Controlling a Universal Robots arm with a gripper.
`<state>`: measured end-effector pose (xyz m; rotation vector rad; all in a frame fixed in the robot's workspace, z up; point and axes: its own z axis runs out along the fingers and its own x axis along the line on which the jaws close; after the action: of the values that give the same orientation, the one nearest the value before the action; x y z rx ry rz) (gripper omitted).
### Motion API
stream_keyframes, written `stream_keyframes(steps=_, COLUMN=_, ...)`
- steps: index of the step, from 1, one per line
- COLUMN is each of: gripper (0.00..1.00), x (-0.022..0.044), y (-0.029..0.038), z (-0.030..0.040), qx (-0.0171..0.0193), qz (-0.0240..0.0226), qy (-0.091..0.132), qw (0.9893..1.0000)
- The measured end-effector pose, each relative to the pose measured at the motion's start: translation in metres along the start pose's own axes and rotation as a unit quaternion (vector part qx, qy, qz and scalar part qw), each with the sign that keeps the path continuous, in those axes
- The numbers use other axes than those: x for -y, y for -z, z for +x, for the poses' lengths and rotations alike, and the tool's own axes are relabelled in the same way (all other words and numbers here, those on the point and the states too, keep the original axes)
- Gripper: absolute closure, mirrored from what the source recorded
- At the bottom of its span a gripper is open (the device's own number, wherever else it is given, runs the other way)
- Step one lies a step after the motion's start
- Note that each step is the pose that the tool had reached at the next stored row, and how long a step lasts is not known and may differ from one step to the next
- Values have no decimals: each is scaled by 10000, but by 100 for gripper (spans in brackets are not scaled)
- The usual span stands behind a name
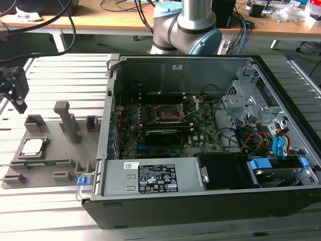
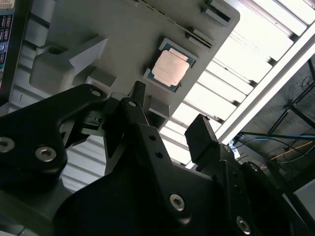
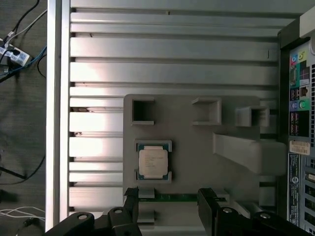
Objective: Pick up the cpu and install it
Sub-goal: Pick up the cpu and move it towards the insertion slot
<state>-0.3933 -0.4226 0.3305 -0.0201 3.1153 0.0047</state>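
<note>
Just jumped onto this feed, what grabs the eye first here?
The opened computer case dominates the exterior view, its motherboard exposed. At that view's left, the silver-topped cpu sits in a grey tray. The open gripper hangs above the tray in the first wrist view, holding nothing.

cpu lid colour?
The cpu is silver-grey on top with a thin darker rim; best in the first wrist view.

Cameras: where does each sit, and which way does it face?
Exterior view: off the arm, looking down on the computer case and grey tray; arm and hand show.
First wrist view: on the arm, straight down at the cpu; open hand's fingertips show.
Second wrist view: on the arm, slanting past the hand at the cpu.
All three share the cpu.
</note>
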Motion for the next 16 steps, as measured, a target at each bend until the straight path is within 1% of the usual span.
stream_keyframes(steps=4, gripper=40, x=0, y=-49, z=1, qx=0, qz=0, qy=0, qw=10000)
stream_keyframes(steps=16, gripper=40, x=1, y=-162, z=4, qx=0, qz=0, qy=0, qw=10000)
